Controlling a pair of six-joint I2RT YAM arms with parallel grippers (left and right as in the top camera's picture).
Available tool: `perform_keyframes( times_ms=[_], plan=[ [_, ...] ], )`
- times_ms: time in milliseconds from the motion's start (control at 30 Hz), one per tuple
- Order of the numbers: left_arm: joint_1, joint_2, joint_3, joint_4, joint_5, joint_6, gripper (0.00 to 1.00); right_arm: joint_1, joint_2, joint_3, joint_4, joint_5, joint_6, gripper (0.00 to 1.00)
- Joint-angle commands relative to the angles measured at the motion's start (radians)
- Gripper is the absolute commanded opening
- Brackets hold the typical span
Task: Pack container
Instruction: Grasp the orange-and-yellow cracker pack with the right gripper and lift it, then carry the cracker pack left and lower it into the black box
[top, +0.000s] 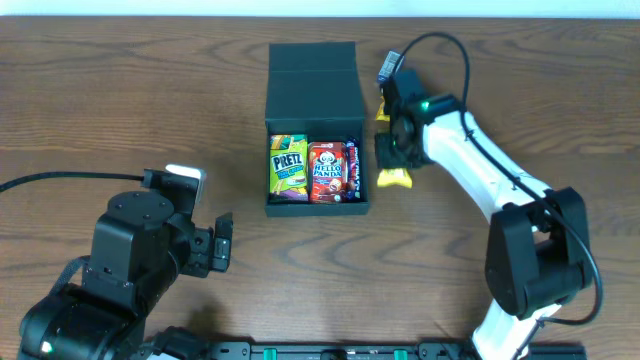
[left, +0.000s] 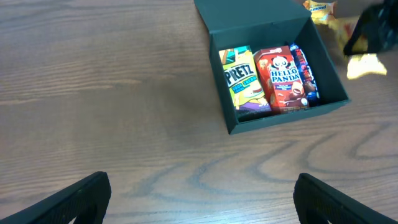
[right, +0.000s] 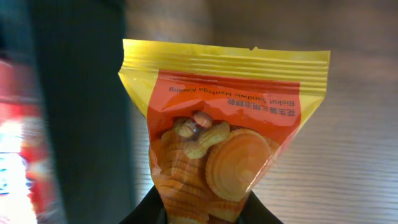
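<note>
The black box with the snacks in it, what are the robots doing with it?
They are packing it. The container already holds a Pretz box, a Hello Panda box and a dark blue packet, side by side at its near end. The right gripper pinches a yellow biscuit packet just beside the container's right wall, not in it yet. The left gripper hangs open over the table, holding nothing.

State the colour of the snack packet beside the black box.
The packet is yellow with an orange-red panel; clearest in the right wrist view.
</note>
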Motion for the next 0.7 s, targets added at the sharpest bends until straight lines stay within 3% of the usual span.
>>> perform_keyframes(
  times_ms=[0,267,667],
  plan=[
    [0.002,0.000,-0.003,-0.003,-0.009,-0.004,0.95,0.003,-0.003,0.098,-0.036,0.007,-0.001,0.20],
    [0.002,0.000,-0.003,-0.003,-0.009,-0.005,0.95,0.025,-0.003,0.305,-0.106,-0.043,-0.001,0.19],
    [0.002,0.000,-0.003,-0.003,-0.009,-0.004,0.95,0.209,-0.003,0.319,-0.086,-0.072,0.042,0.17]
  ],
)
